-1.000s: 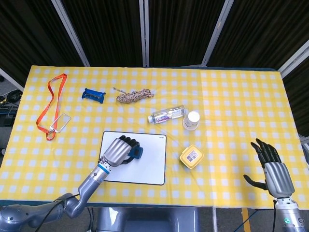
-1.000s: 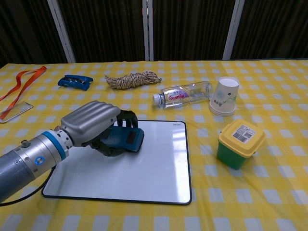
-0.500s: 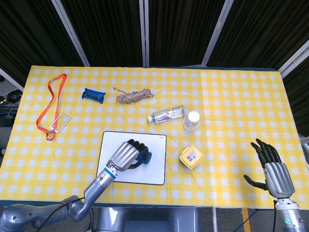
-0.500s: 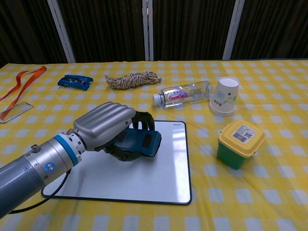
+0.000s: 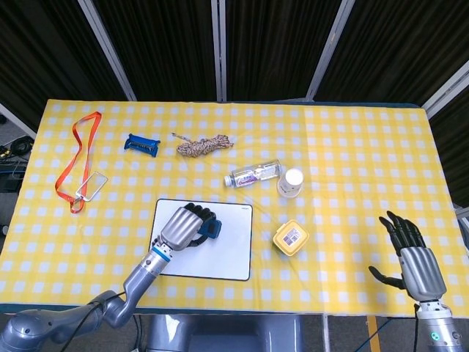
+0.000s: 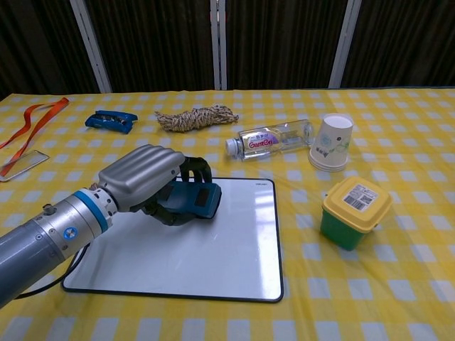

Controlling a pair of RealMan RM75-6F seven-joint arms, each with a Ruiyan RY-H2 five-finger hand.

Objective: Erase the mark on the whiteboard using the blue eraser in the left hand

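Observation:
My left hand (image 5: 181, 226) (image 6: 142, 179) grips the blue eraser (image 5: 210, 229) (image 6: 197, 199) and presses it flat on the upper middle of the whiteboard (image 5: 220, 261) (image 6: 227, 256). No mark shows on the bare white surface around the hand; whatever lies under the hand is hidden. My right hand (image 5: 412, 253) hovers near the table's front right edge, fingers spread and holding nothing; the chest view does not show it.
A yellow-lidded green tub (image 5: 291, 237) (image 6: 354, 210) stands right of the board. A paper cup (image 5: 292, 182) (image 6: 333, 142) and a lying water bottle (image 5: 253, 174) (image 6: 272, 139) are behind it. A rope bundle (image 5: 203, 146), blue clip (image 5: 141, 143) and orange lanyard (image 5: 83, 150) lie farther back left.
The left hand moved the eraser a little to the right, then came back left, staying on the board's upper middle. The right hand has hardly moved.

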